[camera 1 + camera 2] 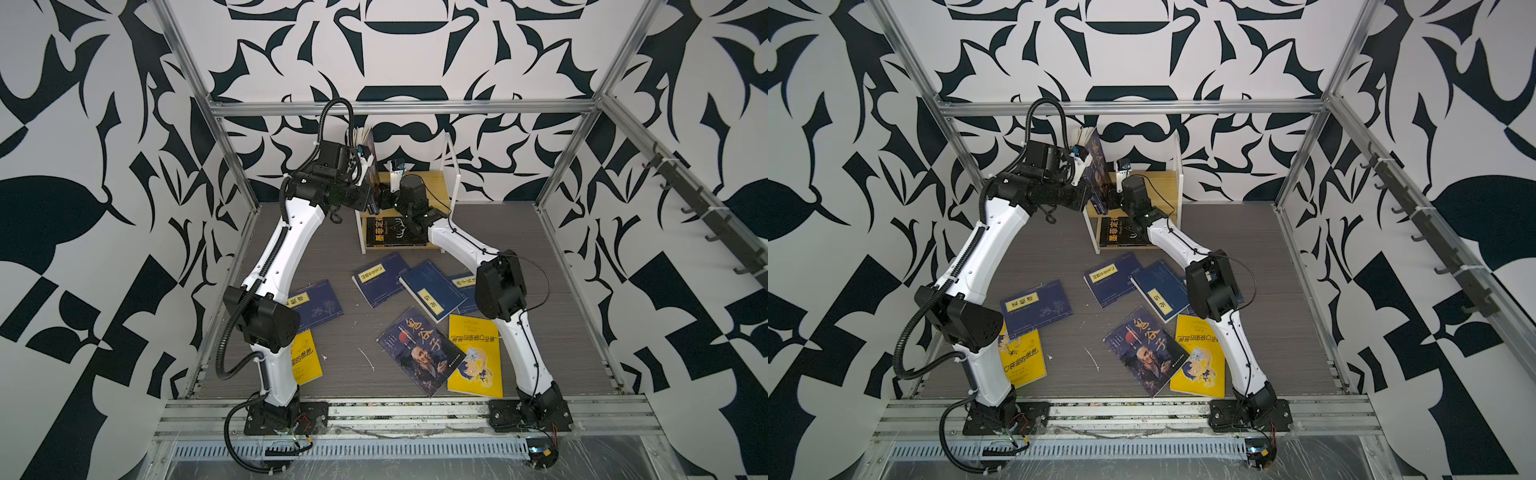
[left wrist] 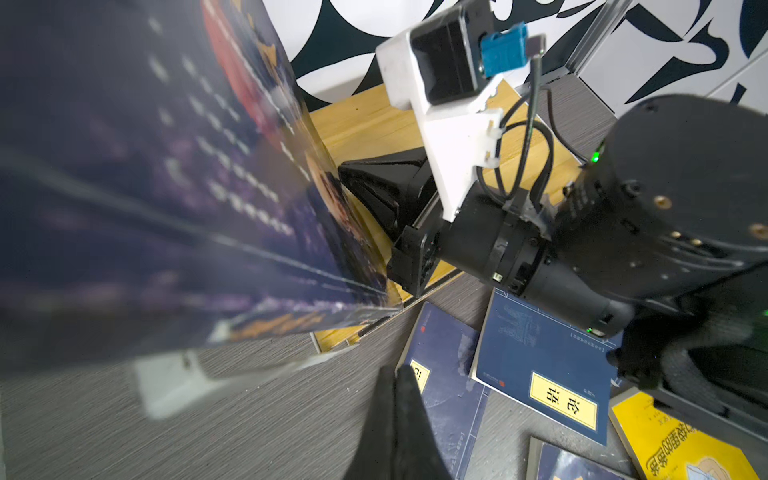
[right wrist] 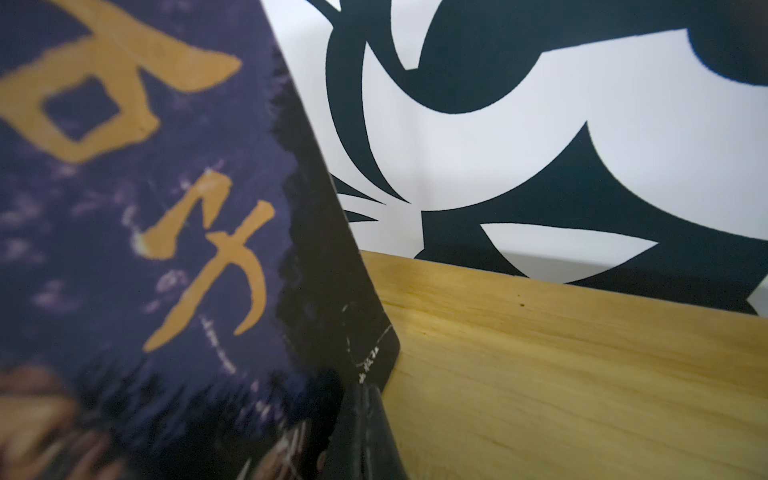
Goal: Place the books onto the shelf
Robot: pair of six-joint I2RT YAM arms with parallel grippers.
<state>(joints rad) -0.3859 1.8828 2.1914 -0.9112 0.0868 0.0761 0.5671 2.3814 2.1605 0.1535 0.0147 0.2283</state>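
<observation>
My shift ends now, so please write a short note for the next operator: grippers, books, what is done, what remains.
Left gripper: shut, at the left side of the upright portrait book.
Right gripper: shut, tip at that book's lower corner, on its right side.
Done: that one book stands on the shelf, top board, left end.
Left to do: seven books lie flat on the table: four navy books (one half hidden by the right arm), a second portrait book, two yellow books.

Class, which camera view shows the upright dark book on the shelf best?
The right wrist view: the upright dark book is close, gold title legible, corner on the shelf. The left wrist view shows it blurred; both top views show it small, partly hidden.
</observation>
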